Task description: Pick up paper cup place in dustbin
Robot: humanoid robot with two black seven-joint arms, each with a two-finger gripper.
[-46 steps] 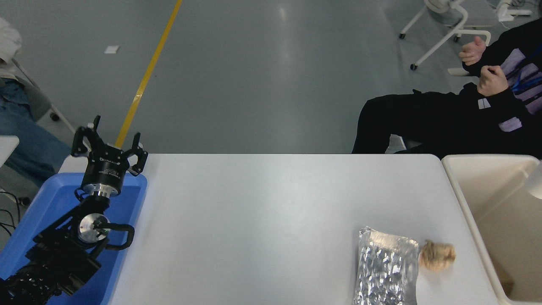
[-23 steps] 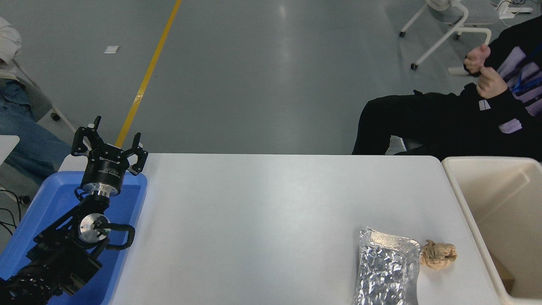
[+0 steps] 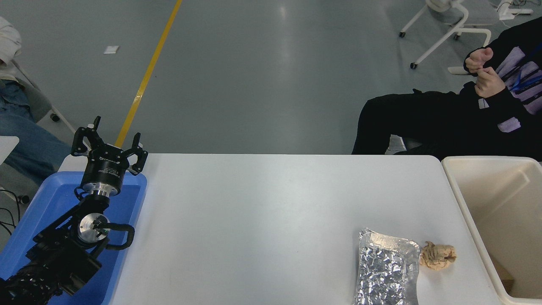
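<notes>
Nothing on the bench (image 3: pixel 262 212) has shifted since a second ago except the view of the right side: a pale blurred shape that showed then over the dustbin (image 3: pixel 465 199) at the right edge is gone, and the person's hands (image 3: pixel 482 72) at the far right have come down a little and drawn together. Left gripper (image 3: pixel 109 146) hangs parked at the near left over a blue tray (image 3: pixel 51 199), its jaws spread apart with nothing between them, pointing toward the far side. No part of the right arm or its gripper is in view. No paper cup can be seen anywhere on the bench; whether it lies in the dustbin cannot be told, since only part of the bin's inside shows, with a brownish scrap (image 3: pixel 504 275) low in its near corner. The dustbin stands against the right end of the bench, cream and smooth-walled, cut off by the right edge. On the near right of the bench lies a foil pouch (image 3: pixel 386 271), flat and crinkled, and just beside it on the right, touching or nearly so, a crumpled tan paper ball (image 3: pixel 438 255). The person sits beyond the far right corner in dark clothes; another person's leg in blue jeans (image 3: pixel 25 144) shows at the far left.
</notes>
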